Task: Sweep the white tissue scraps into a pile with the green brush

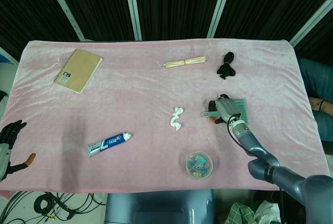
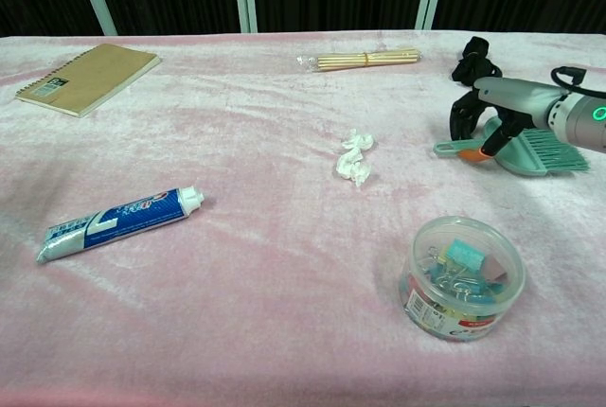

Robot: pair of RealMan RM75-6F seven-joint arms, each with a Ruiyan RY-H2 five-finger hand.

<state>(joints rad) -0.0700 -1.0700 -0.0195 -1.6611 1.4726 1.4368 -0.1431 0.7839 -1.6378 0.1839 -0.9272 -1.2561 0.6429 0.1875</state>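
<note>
While my right hand (image 2: 492, 109) curls its fingers around the brush (image 2: 523, 149) lying flat beside the scraps (image 2: 354, 157), my left hand (image 1: 9, 143) rests with fingers spread, holding nothing.

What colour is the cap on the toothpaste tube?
White. The toothpaste tube itself is blue and white; the cap shows best in the chest view.

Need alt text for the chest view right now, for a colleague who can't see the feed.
The right hand holds the green brush low on the pink table cloth, right of the white tissue scraps. A toothpaste tube, notebook, stick bundle and tub of clips lie around.
</note>
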